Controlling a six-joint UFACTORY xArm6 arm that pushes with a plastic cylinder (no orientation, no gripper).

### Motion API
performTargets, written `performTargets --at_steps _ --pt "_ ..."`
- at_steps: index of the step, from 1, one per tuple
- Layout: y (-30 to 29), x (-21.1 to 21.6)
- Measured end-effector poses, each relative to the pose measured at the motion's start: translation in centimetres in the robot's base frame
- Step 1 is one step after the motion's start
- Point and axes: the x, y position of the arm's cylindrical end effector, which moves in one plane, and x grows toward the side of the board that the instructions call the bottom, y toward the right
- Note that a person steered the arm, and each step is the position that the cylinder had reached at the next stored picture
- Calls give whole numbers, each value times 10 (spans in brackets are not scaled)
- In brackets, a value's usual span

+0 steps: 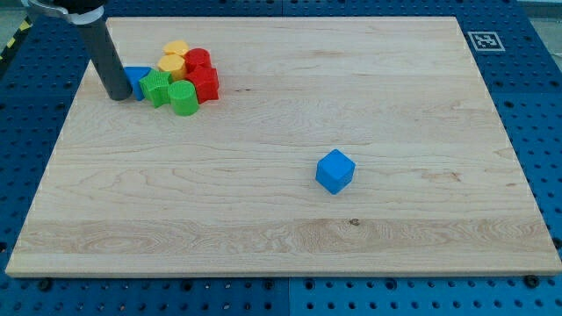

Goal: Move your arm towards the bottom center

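Camera view showed my tip (117,96) at the bench's (263,237) top left, probably touching a blue block (135,80) in the cluster. No pincer was present. Leaving carelessly for the bottom center could scatter them or hit the blue cube (335,170).

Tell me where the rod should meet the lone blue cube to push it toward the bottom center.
No fingers here, so it can only be pushed. My tip sits far off, left of the cluster. I'd likely meet the blue cube on its upper-right face, coming from the view's top right, since it stands free on the board, right of centre.
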Motion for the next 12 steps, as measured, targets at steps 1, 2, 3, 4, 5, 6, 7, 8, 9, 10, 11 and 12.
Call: performTargets --at_steps 1,2,3,4,5,6,7,8,9,10,11,12 --pt "2 -4" --pt "2 -5" --pt "2 -9" --pt "-3 25" --pt "-8 71" --pt "-8 73" --pt "-8 79" --pt "6 118" --pt "17 123" --pt "62 155" --pt "76 159" --pt "83 163"
